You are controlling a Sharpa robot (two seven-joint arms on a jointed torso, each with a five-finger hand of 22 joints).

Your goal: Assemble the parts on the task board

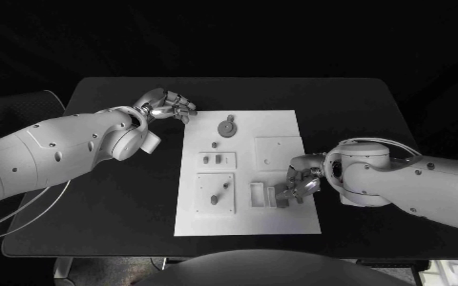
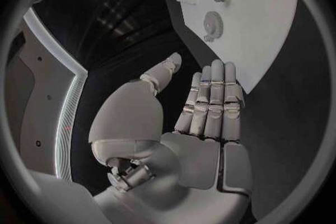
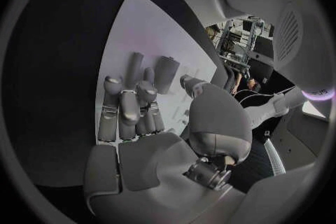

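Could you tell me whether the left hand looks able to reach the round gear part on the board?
Probably yes: the left hand is open, and nothing lies between it and the gear.

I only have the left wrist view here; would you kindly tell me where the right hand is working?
Observer: In the head view the right hand sits over the near right part of the white rectangular task board, beside a white slotted block.
Operator: Thank you. Is it holding a part?
Observer: The right wrist view shows its fingers partly curled above the board; I cannot tell whether they hold anything.
Operator: And what lies at the near left?
Observer: A square white plate bearing two small grey parts.
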